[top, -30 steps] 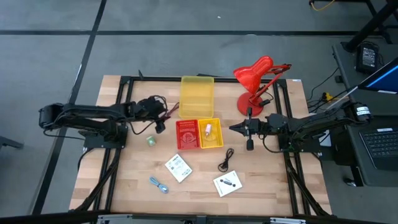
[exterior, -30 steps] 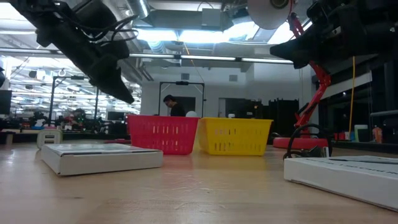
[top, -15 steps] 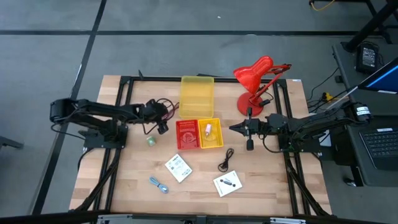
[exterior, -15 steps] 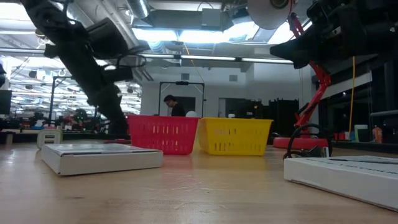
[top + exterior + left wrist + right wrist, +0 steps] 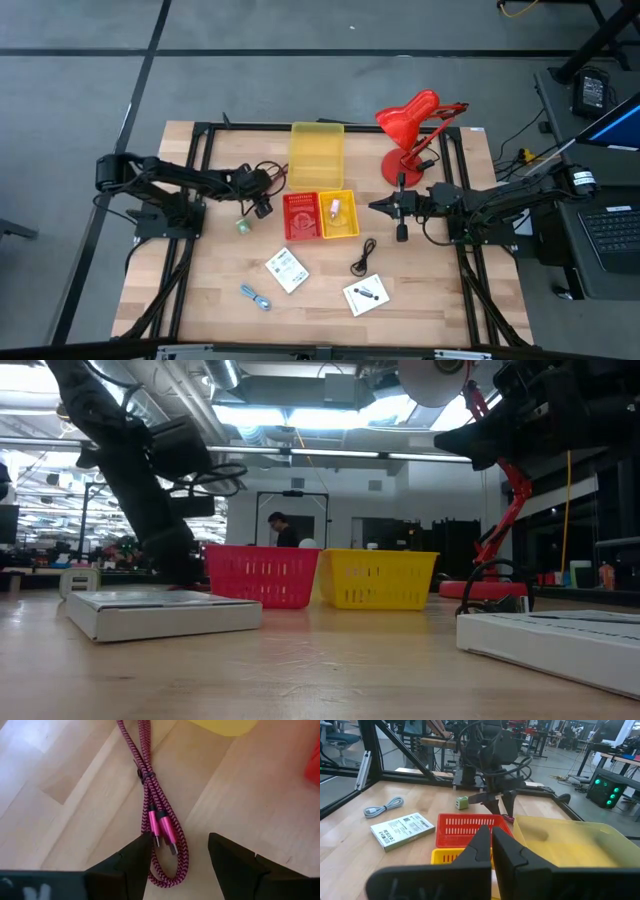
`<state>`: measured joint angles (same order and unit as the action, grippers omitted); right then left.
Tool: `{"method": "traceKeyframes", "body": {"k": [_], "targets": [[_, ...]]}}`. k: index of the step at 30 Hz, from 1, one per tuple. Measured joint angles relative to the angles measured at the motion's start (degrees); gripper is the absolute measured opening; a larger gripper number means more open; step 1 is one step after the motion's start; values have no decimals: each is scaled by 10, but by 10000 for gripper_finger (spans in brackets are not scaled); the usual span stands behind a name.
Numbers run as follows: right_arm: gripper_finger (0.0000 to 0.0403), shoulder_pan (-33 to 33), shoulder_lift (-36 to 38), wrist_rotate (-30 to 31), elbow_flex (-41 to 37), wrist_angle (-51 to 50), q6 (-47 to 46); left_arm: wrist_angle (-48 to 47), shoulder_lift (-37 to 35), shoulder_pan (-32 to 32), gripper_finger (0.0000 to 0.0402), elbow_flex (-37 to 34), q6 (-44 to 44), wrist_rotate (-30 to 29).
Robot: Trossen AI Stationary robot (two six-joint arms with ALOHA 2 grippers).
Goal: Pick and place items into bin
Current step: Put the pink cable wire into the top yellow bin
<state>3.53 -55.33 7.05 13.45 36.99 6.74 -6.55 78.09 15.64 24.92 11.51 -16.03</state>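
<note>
On the table, two white packets; left jaws apart, right together.

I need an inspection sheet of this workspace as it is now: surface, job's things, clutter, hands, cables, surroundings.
Surface: wooden table, dark frame rails.
Job's things: red bin and yellow bin side by side; pink braided cord on the wood; two white packets; coiled light-blue cable; small green piece.
Clutter: red desk lamp; large yellow container.
Hands: left hand open, low over the cord's plugs; right hand shut, beside the yellow bin.
Cables: black cable on the table.
Surroundings: a person far behind; laptop at the right.
</note>
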Motion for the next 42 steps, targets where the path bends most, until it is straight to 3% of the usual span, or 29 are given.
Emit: {"method": "traceKeyframes", "body": {"k": [10, 27, 35, 42], "targets": [[0, 0, 0, 0, 0, 0, 0, 25, 18, 0, 167, 1, 0, -5], [0, 0, 0, 0, 0, 0, 0, 16, 18, 0, 11, 0, -1, -2], [0, 0, 0, 0, 0, 0, 0, -6, 3, 0, 7, -1, 8, -13], [0, 0, 0, 0, 0, 0, 0, -79, -40, 0, 7, -3, 39, -59]]}}
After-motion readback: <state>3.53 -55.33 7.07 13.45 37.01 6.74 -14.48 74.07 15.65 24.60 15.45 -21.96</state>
